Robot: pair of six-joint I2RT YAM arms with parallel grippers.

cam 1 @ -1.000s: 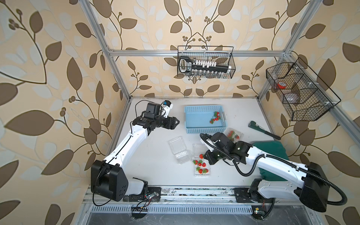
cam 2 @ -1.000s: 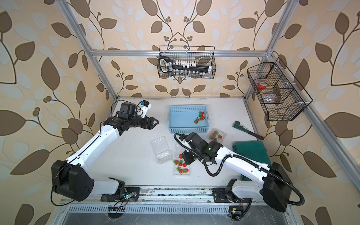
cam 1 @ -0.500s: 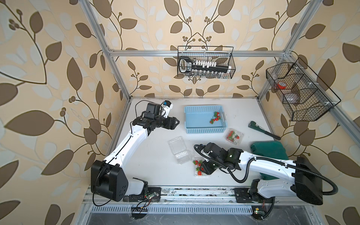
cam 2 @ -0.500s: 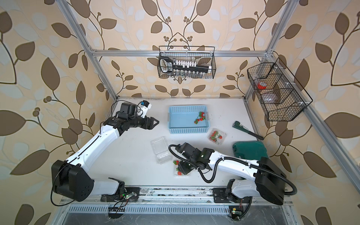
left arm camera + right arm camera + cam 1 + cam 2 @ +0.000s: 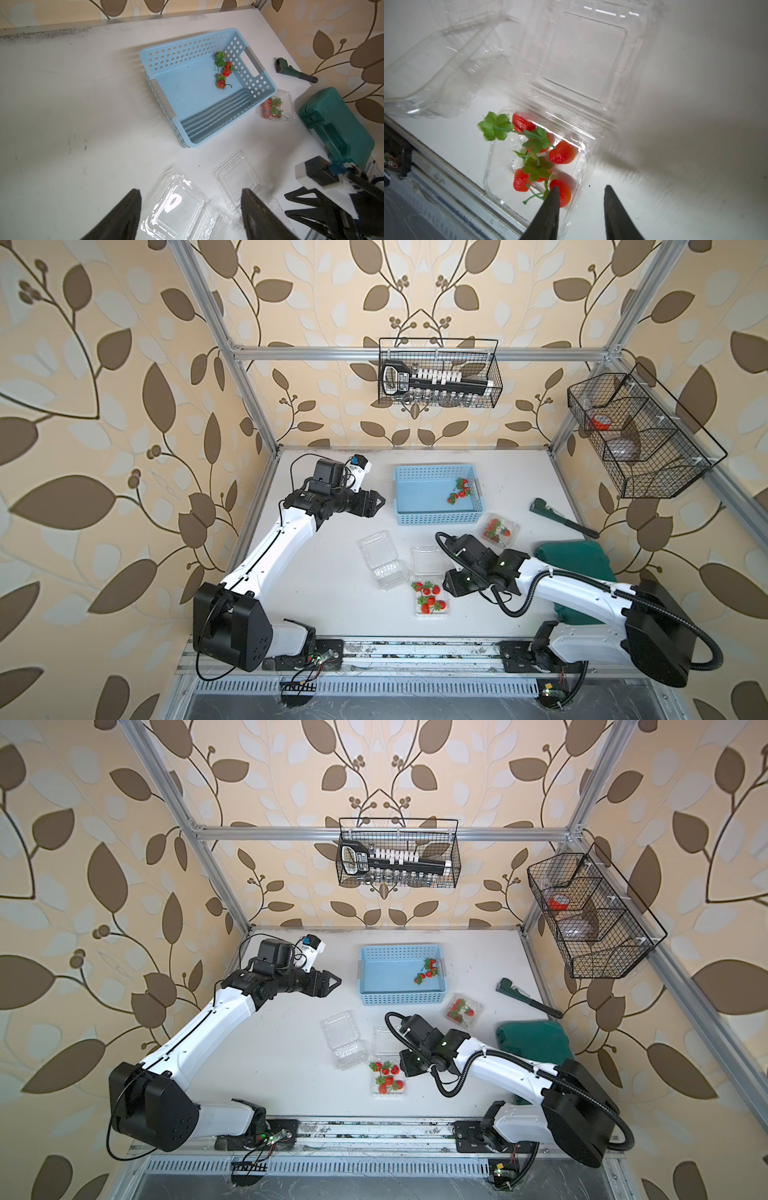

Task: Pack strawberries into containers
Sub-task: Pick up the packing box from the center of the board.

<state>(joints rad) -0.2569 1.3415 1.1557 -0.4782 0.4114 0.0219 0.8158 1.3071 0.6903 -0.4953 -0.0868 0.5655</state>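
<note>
Right wrist view: the right claw (image 5: 581, 188) stands parted and empty at lower centre — strawberries (image 5: 562, 152) in an open container (image 5: 583, 56) lie just left of its tips. In a top view the left arm (image 5: 274, 547) reaches rightward, bent — left claw (image 5: 379, 502) open, empty.

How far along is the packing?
Done: one small clear plastic clamshell box looks closed around red strawberries. Under way: a second clamshell, open, partly filled; the open right end effector hangs beside it. Left: berries in the light blue perforated basket; third clamshell empty.

Glossy clear plastic containers (image 5: 430, 578), a matt perforated plastic basket (image 5: 436, 516), a scuffed white tabletop (image 5: 324, 572).
</note>
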